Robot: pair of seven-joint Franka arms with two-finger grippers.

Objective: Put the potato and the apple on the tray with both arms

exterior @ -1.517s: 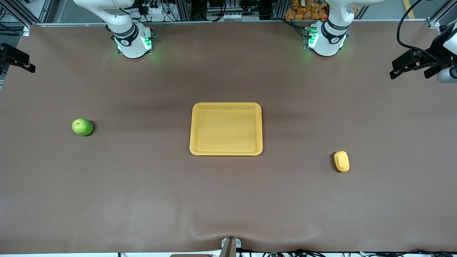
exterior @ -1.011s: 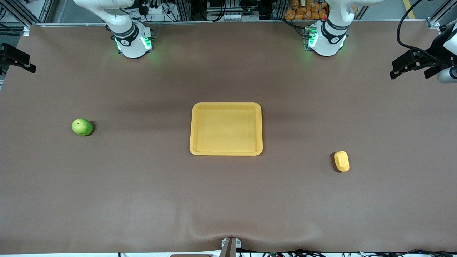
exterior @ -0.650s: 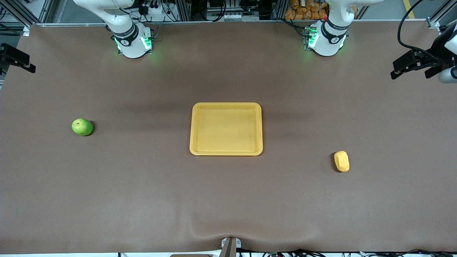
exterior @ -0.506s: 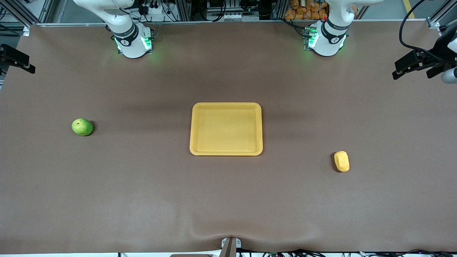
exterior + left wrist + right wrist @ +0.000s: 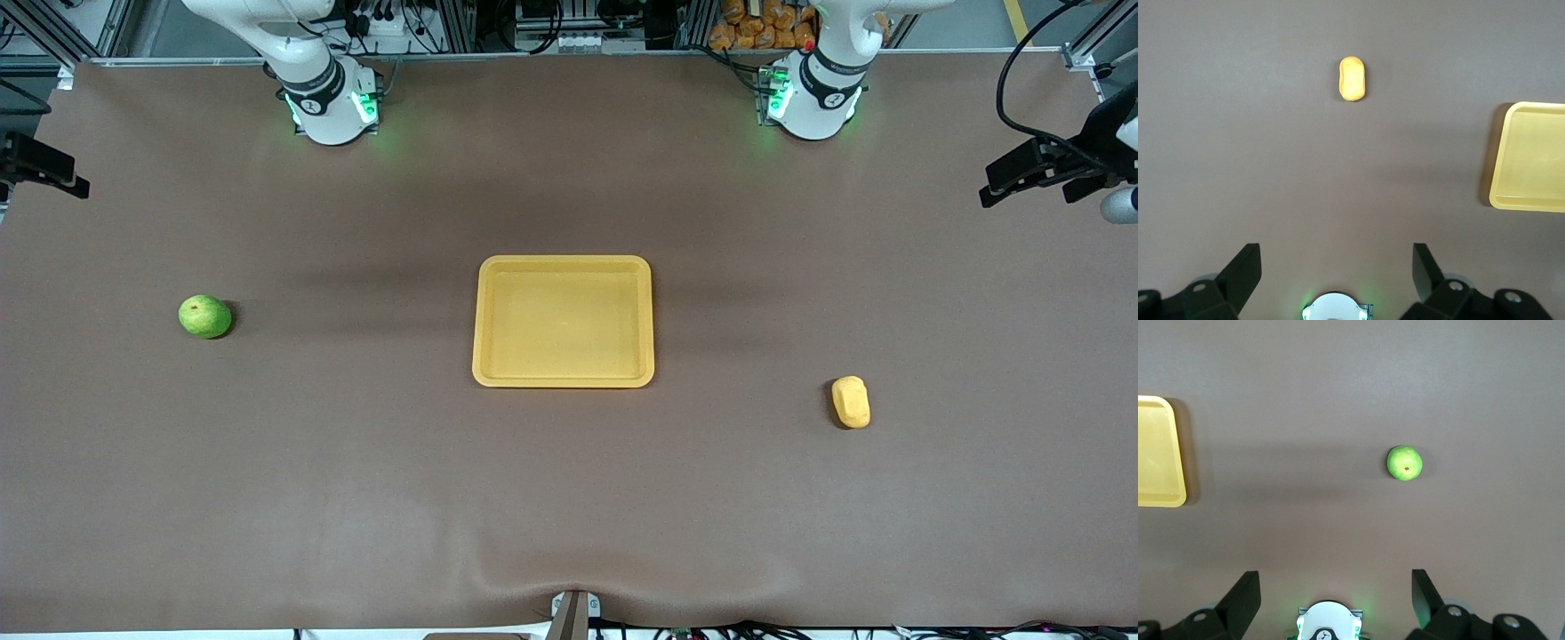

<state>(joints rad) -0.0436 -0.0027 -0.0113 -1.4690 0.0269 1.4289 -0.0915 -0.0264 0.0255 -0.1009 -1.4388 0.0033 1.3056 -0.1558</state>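
The table (image 5: 356,498) wears a brown, matt covering — cloth-like, with soft wrinkles along the edge nearest the front camera. The tray (image 5: 563,265) looks like yellow-orange plastic, smooth, with a dull sheen on its low rim. The potato (image 5: 851,402) has a smooth, matt yellow skin; the apple (image 5: 204,316) is bright green with a slightly glossy skin. The 2 arms' bases (image 5: 327,98) show smooth white shells with black joint bands — hard plastic by the look. The left gripper (image 5: 1337,280) and right gripper (image 5: 1335,600) have matt black fingers.
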